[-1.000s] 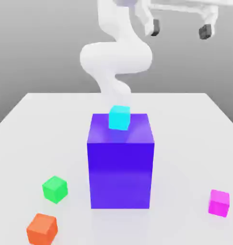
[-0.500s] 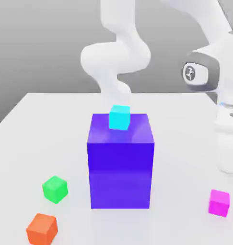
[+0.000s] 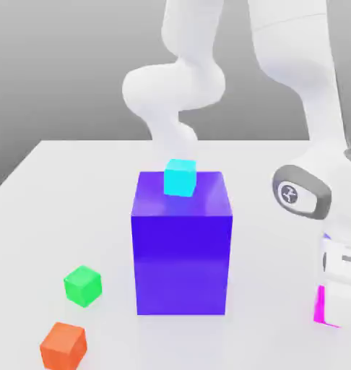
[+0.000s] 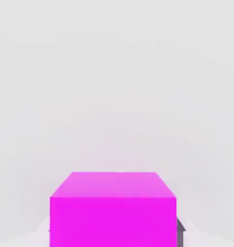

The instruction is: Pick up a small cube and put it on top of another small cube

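Reaching down at the exterior view's right, the white arm (image 3: 308,108) had its hand low over the pale counter (image 3: 77,188), close to the front edge. The hand covered most of the small magenta cube (image 3: 320,307), so just a thin magenta strip showed at the hand's side in that view. From the hand view the magenta cube (image 4: 113,210) sat large and close, resting on the counter, with a dark finger (image 4: 180,230) touching one of its sides. The fingers (image 4: 114,226) were clenched on the magenta cube, which was still down on the counter, not lifted. Near the counter's middle stood a big blue-violet block (image 3: 181,246), and a small cyan cube (image 3: 180,177) sat on its top face toward the back edge. A green cube (image 3: 83,285) rested on the counter at the exterior view's left, beside the big block, apart from it. An orange cube (image 3: 63,345) lay nearer the front edge, just in front of the green one, the two not touching. The magenta cube was well apart from both, on the other side of the big block.
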